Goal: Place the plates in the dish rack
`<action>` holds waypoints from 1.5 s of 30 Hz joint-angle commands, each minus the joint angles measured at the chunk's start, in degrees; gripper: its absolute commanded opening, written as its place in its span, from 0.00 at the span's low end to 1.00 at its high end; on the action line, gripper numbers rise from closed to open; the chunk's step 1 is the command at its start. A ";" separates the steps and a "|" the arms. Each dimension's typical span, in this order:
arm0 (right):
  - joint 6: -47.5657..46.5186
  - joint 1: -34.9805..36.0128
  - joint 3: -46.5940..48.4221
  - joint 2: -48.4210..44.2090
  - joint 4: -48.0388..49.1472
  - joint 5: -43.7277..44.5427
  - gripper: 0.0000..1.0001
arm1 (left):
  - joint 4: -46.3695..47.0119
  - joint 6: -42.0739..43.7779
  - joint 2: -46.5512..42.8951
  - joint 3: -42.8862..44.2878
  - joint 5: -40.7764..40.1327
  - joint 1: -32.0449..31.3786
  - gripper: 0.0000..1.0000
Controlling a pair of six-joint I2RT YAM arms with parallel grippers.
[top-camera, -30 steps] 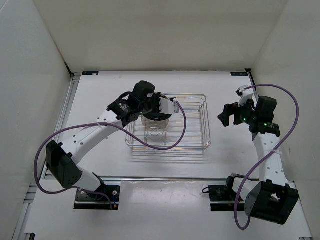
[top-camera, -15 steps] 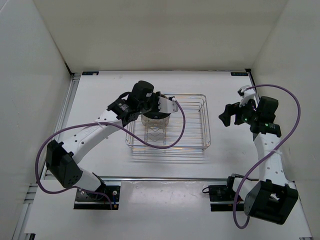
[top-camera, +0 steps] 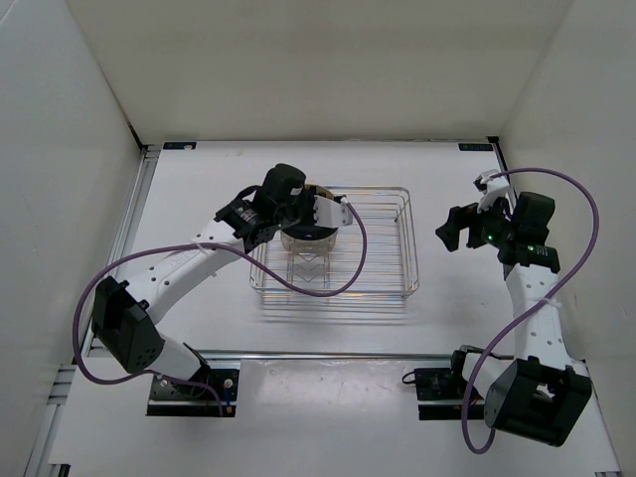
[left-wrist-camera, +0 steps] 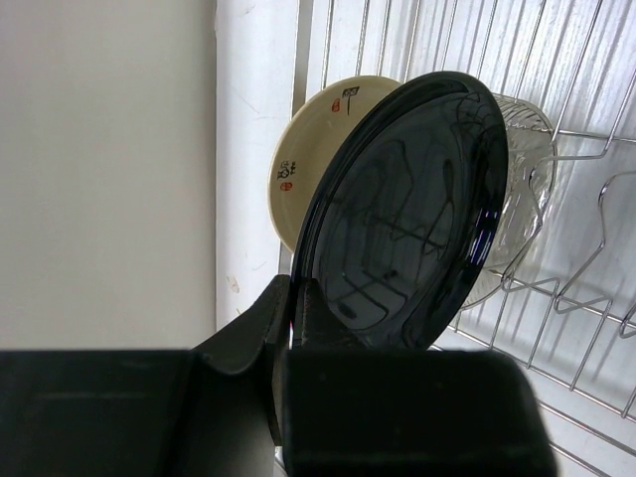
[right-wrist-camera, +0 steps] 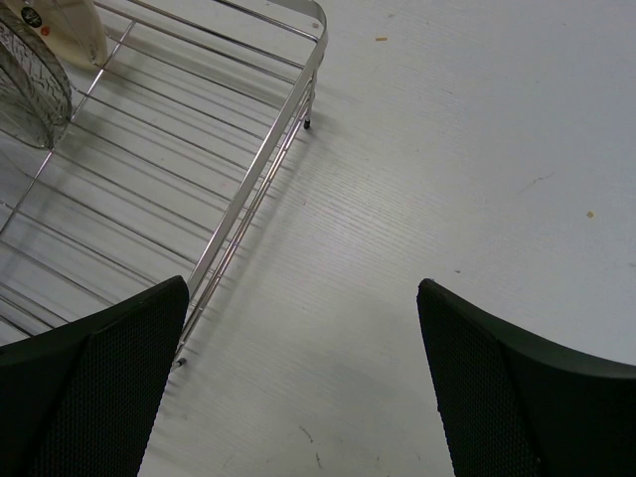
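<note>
1. Left gripper is clamped on the lower rim of the black plate. The plate stands on edge, tilted, and fills the middle of the left wrist view.
2. Right gripper hangs with its fingers spread wide and nothing between them. In the top view it is at the right, clear of the rack's right side.
3. White table with a faint grain lies under both arms, shut in by plain white walls at the back and sides.
4. At the centre of the top view sits the dish rack; the held plate is over its left end. Whether its rim touches the wires I cannot tell.
5. Just behind the held plate, toward the upper left of the left wrist view, a tan plate with small red and black marks stands upright.
6. To the right of the held plate a clear glass plate stands among the wires; I cannot tell whether there is more than one.
</note>
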 commanded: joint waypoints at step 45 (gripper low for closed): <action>0.77 -5.22 -0.63 -1.01 1.74 -5.57 0.99 | 2.43 -4.82 -0.05 -9.34 1.82 -3.95 0.11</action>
